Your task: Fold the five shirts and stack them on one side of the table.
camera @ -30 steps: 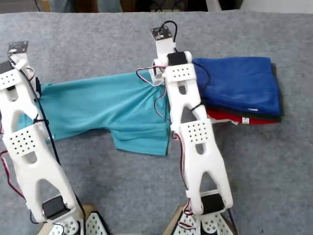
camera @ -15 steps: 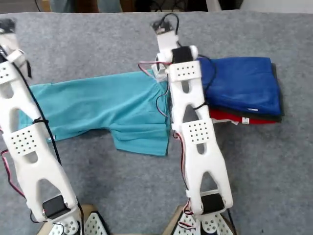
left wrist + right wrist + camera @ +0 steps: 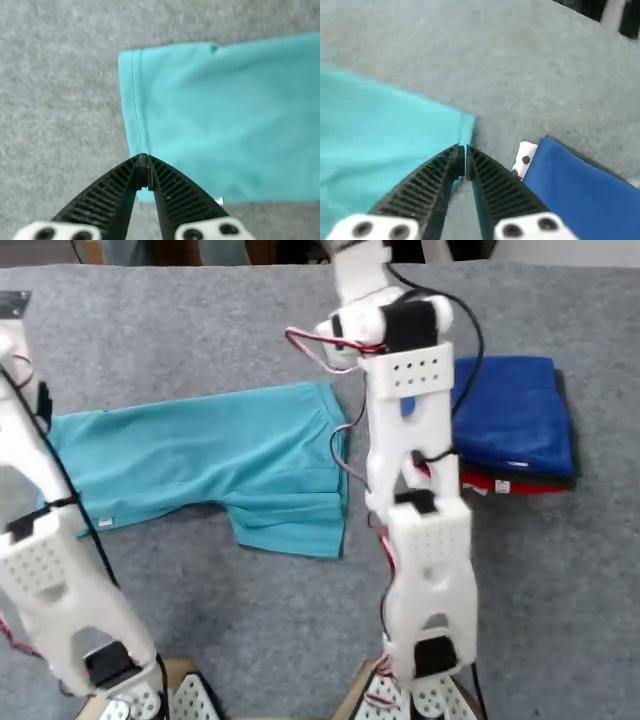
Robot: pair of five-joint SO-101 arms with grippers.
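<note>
We see a gray table (image 3: 200,320) with shirts.
The teal shirt (image 3: 200,455) lies flat in the middle. The blue shirt (image 3: 510,415) tops a folded pile (image 3: 500,483) on the right. Our left gripper (image 3: 142,162) and right gripper (image 3: 465,152) are closed and empty, over the teal shirt's ends.

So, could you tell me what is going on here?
Two robot arms are folding shirts. A teal fabric shirt lies flat on the grey cloth-covered table, beside a stack of folded shirts with a blue one on top. The left gripper and right gripper hover over the teal shirt's ends, jaws shut and empty.
</note>
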